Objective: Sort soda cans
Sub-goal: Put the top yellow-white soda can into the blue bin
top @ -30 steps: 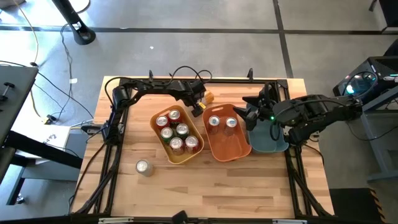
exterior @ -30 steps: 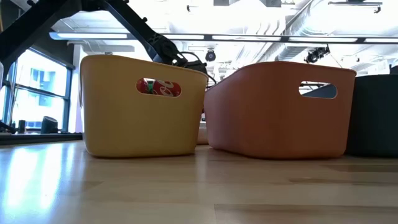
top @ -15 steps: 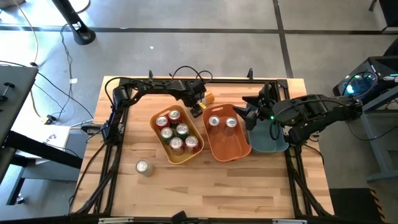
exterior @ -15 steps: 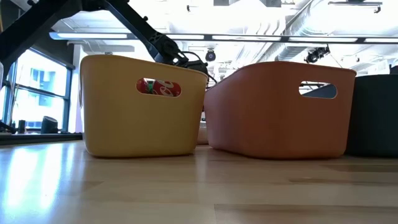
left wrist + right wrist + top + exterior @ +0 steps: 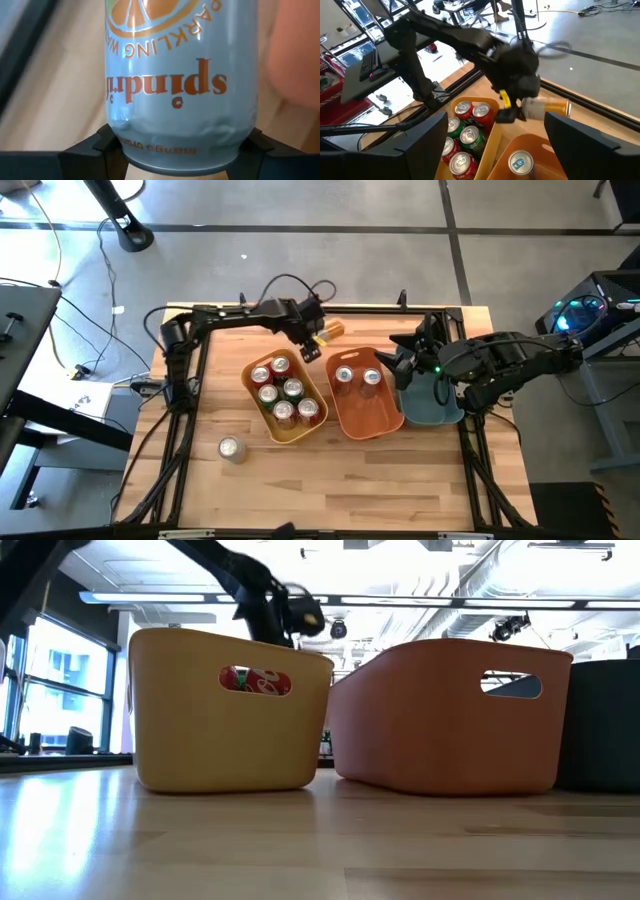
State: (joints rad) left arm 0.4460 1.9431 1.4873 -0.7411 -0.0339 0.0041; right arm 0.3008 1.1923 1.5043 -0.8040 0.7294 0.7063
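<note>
Soda can (image 5: 180,85) reads "spindrift", "SPARKLING" | left gripper (image 5: 318,341) clamped on it | right gripper (image 5: 393,360) apart

Three bins were set in a row across the table (image 5: 400,470), touching or nearly so: the left bin (image 5: 262,420), the middle bin (image 5: 352,418) and the right bin (image 5: 445,412). Six cans (image 5: 283,391) were stood in the left bin and two cans (image 5: 357,376) in the middle one. A single can (image 5: 231,448) was left on the table in front of the left bin. Behind the gap between the left and middle bins, a can (image 5: 330,331) was held above the table in the left gripper (image 5: 313,338). The right gripper (image 5: 398,357) was placed over the right bin's rear edge.
</note>
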